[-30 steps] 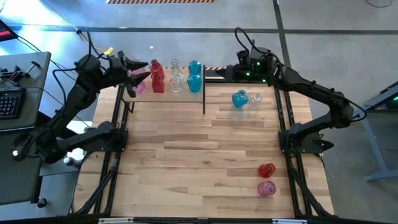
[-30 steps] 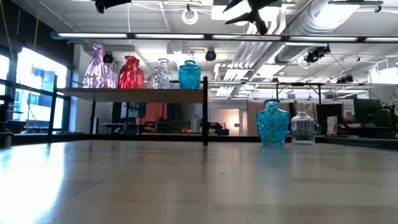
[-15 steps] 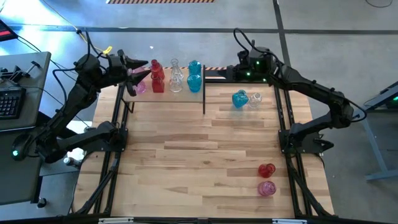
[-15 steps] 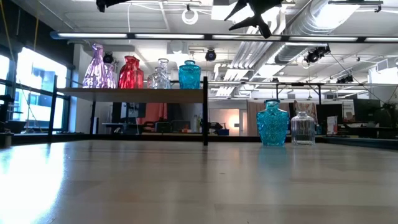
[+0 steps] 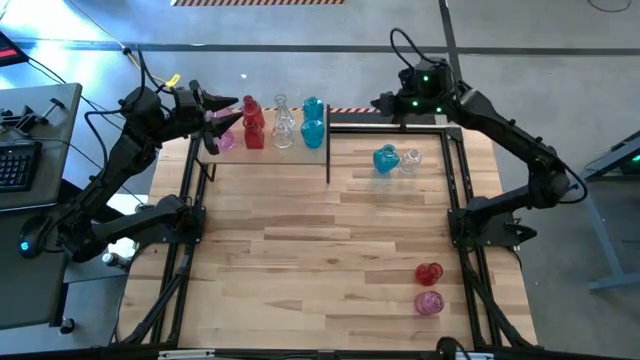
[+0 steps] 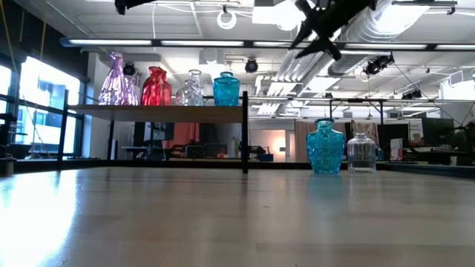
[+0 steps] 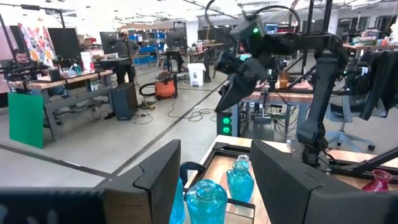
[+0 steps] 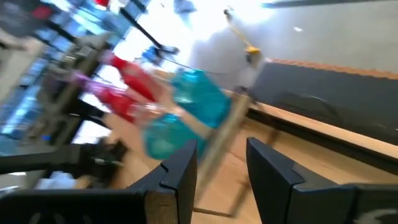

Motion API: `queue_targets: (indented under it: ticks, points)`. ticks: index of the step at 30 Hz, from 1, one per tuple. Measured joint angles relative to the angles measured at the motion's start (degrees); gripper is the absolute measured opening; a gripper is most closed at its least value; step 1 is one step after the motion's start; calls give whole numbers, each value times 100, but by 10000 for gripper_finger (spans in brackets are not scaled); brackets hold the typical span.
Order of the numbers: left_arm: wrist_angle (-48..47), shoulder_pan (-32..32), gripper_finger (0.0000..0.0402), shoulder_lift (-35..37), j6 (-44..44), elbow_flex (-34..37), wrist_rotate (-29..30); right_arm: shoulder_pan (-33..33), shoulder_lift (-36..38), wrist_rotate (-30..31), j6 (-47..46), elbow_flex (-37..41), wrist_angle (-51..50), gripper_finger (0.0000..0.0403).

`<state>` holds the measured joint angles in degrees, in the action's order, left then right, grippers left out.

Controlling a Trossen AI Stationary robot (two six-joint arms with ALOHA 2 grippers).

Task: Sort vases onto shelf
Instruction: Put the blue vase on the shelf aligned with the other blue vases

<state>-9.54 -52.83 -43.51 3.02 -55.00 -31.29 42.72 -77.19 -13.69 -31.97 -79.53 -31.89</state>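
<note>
On the shelf (image 6: 171, 108), at the table's far left, stand pink (image 6: 115, 78), red (image 6: 156, 87), clear (image 6: 193, 87) and teal (image 6: 226, 88) vases. A teal vase (image 5: 386, 158) and a clear vase (image 5: 410, 160) stand on the tabletop right of the shelf. A red vase (image 5: 429, 273) and a pink vase (image 5: 429, 302) stand near the right front edge. My left gripper (image 5: 228, 110) hovers open above the shelf's left end, over the pink vases. My right gripper (image 5: 380, 103) hangs open in the air past the far edge, right of the shelf, and holds nothing.
The shelf's black frame post (image 5: 328, 150) stands between the shelved vases and the two loose ones. Bare plank tabletop (image 5: 320, 240) fills the middle and the near left. A desk with a keyboard (image 5: 18, 160) stands beyond the table's left edge.
My right gripper has drawn back from the shelf's right end toward the table's right and far edge, turning as it went; it stays open. The left arm and all vases have kept still.
</note>
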Motion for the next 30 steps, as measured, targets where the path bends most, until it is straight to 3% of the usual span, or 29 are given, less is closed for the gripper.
queue_targets:
  ticks: [6,14,30]
  points:
    - [-5,0,186,0,-139,0,0,329,0,56,254,0,-1043,119]
    - [-9,-1,186,0,-137,0,0,282,-7,880,241,12,-2177,119]
    - [-7,2,186,0,-135,2,0,-318,-260,1488,-553,927,-2263,119]
